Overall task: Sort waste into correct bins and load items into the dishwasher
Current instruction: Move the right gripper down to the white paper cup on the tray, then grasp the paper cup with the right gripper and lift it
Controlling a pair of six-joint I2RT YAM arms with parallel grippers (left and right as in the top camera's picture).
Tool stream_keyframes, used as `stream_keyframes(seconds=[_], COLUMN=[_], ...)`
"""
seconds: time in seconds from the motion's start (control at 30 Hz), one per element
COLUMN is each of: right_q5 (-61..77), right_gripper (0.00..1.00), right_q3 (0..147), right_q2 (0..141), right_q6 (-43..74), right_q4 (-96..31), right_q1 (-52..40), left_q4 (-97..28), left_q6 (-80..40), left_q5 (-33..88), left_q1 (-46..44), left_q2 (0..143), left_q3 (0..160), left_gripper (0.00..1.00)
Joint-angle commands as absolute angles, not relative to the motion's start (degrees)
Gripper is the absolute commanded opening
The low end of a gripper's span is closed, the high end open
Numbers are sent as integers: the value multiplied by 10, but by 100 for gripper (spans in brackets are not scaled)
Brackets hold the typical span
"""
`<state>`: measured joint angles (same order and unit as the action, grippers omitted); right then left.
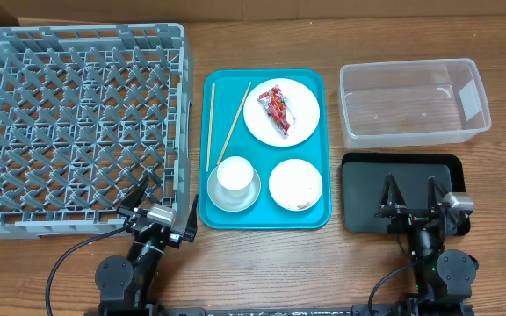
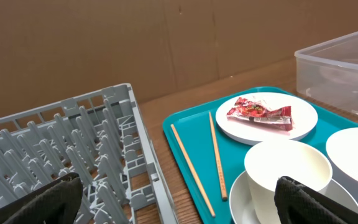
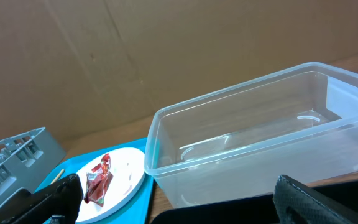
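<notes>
The grey dishwasher rack [image 1: 77, 123] fills the left of the table. On the teal tray [image 1: 266, 215] a red wrapper [image 1: 278, 107] lies on the large white plate [image 1: 299, 130]. Two chopsticks [image 1: 234, 120] lie beside it, a white cup [image 1: 235, 174] stands in the pale bowl [image 1: 222, 200], and a small plate [image 1: 295, 180] holds a few rice grains [image 1: 304, 205]. The clear tub [image 1: 411, 101] and the black tray [image 1: 367, 189] are on the right. My left gripper [image 1: 161, 209] is open at the rack's near right corner. My right gripper [image 1: 411, 191] is open over the black tray.
The left wrist view shows the rack [image 2: 73, 149], chopsticks [image 2: 216, 155], wrapper [image 2: 260, 113] and cup [image 2: 288, 165] ahead of the gripper [image 2: 176, 205]. The right wrist view has the clear tub [image 3: 260, 149] close in front, with a cardboard wall behind.
</notes>
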<state>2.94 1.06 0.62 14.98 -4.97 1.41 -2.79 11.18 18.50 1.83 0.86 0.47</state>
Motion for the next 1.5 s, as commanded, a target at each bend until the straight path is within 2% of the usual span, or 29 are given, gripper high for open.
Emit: stream_keyframes(seconds=[0.0, 0.23, 0.37, 0.43, 0.5, 0.53, 0.6, 0.67, 0.8, 0.87, 0.93, 0.97, 1.0, 1.03, 1.07, 1.1, 1.13, 1.17, 1.2, 1.27, 1.33, 1.37, 1.4, 1.47], right_q5=[27, 25, 146, 204, 204, 205, 205, 207, 207, 233, 335, 329, 315, 296, 292, 292, 292, 290, 260, 148, 96, 81, 48, 20], right_gripper=[100, 100, 100, 100, 100, 100, 100, 100, 100, 100, 100, 100, 100, 98, 96, 95, 90, 84, 82, 74, 68, 67, 59, 53], right_q3=[4, 4, 5, 54, 107, 197, 284, 447, 796, 859, 859, 859, 858, 854, 848, 841, 815, 797, 775, 760, 760, 760, 760, 760], right_q2=[2, 2, 2, 3, 13, 59, 128, 276, 561, 638, 688, 697, 706, 716, 721, 722, 726, 733, 747, 798, 879, 918, 963, 1031], right_q6=[150, 150, 251, 253, 248, 206, 195, 188, 146, 164, 110, 104, 104, 104, 104, 104, 105, 114, 154, 214, 213, 213, 241, 260], right_q4=[-45, -45, -31, -36, -53, -87, -131, -251, -567, -606, -628, -646, -669, -693, -699, -698, -674, -646, -601, -545, -485, -462, -443, -416], right_q1=[16, 16, 16, 16, 16, 16, 16, 16, 16, 16, 14, 9, -5, -36, -58, -77, -132, -179, -241, -337, -406, -425, -433, -433], left_q4=[-27, -23, 20, 95, 98, 49, -28, -143, -510, -631, -659, -673, -695, -719, -735, -744, -756, -761, -763, -769, -785, -794, -804, -818], left_q6=[122, 122, 119, 30, -1, -19, -38, -43, -24, -11, -56, -57, -59, -47, -50, -60, -114, -159, -210, -275, -285, -284, -274, -216], left_q5=[191, 193, 361, 369, 354, 336, 329, 345, 373, 381, 432, 434, 433, 387, 315, 266, 161, 95, 46, 23, 24, 24, 29, 58], left_q1=[14, 14, 14, 15, 15, 15, 15, 15, 15, 15, 15, 14, 3, -24, -54, -73, -109, -123, -123, -100, -47, -29, -13, 1], left_q2=[7, 7, 7, 7, 8, 31, 95, 222, 558, 678, 752, 768, 785, 795, 798, 798, 797, 797, 796, 795, 794, 794, 794, 793], left_q3=[3, 3, 3, 13, 50, 118, 211, 352, 743, 869, 889, 889, 889, 889, 889, 888, 888, 888, 888, 888, 888, 888, 888, 888], left_gripper=[100, 100, 100, 100, 100, 100, 100, 100, 100, 100, 100, 100, 93, 84, 80, 80, 79, 79, 79, 80, 78, 77, 76, 79])
